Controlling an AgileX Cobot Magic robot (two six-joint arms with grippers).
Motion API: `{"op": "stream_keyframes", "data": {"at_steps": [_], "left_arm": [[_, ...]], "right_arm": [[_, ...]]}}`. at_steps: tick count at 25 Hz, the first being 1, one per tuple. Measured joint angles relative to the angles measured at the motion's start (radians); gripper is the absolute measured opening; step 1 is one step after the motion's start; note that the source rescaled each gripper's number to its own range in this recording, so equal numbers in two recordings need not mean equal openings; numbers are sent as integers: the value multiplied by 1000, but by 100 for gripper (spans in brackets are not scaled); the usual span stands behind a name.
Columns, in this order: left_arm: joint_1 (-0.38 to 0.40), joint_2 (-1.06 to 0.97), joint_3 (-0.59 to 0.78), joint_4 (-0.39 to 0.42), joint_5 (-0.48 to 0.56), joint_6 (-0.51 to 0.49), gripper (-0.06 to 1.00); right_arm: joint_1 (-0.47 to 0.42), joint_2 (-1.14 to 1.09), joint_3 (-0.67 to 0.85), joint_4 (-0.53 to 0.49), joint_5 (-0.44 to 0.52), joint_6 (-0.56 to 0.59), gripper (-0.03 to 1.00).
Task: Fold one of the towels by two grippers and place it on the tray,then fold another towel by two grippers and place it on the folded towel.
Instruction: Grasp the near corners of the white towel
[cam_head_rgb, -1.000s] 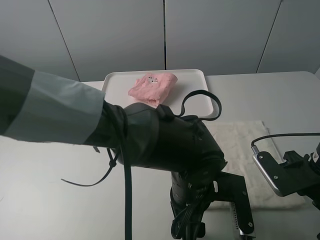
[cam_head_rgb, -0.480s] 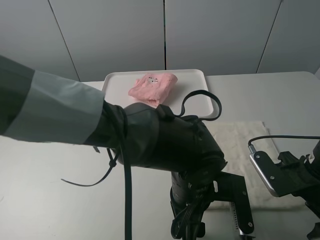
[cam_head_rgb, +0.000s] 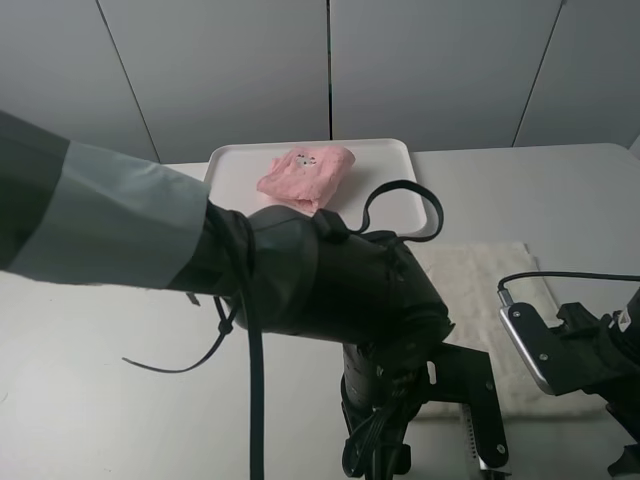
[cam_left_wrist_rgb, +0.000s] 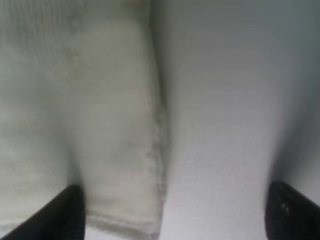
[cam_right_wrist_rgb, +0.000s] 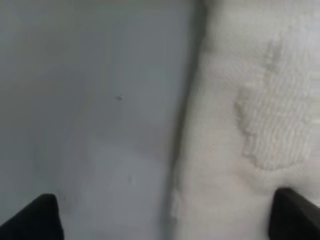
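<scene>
Towels sit in two places. The pink towel (cam_head_rgb: 305, 172) lies folded in a lumpy bundle on the tray (cam_head_rgb: 385, 160) at the far middle of the table (cam_head_rgb: 100, 380). Its long axis runs left to right, the right end slanted a little farther away. The tray's long side also runs left to right.

The cream-white towel (cam_head_rgb: 480, 290) lies flat on the table, nearer and to the right, apart from the tray. The left arm hides its left part, so its long axis cannot be told.

The left gripper (cam_left_wrist_rgb: 175, 220) hangs low over that towel's near left corner, jaws spread wide, grasping nothing. The right gripper (cam_right_wrist_rgb: 165, 220) straddles the near edge toward the right end, jaws likewise released.
</scene>
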Motion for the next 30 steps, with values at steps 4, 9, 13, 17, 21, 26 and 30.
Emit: {"op": "stream_keyframes", "data": {"at_steps": [4, 9, 13, 17, 21, 26, 30], "left_arm": [[0, 0, 0, 0, 0, 0, 93], [0, 0, 0, 4, 0, 0, 93], [0, 0, 0, 8, 0, -2, 93], [0, 0, 0, 17, -2, -2, 93], [0, 0, 0, 22, -11, -2, 93], [0, 0, 0, 23, -30, -4, 93], [0, 0, 0, 23, -14, 14, 93]], "right_arm": [[0, 0, 7, -38, -75, 11, 54], [0, 5, 7, -84, -111, 26, 16], [0, 5, 7, -114, -109, 30, 1], [0, 5, 7, -119, -106, 30, 0], [0, 5, 7, -119, -105, 30, 0], [0, 5, 7, -119, -104, 44, 0], [0, 5, 7, -119, -104, 47, 0]]}}
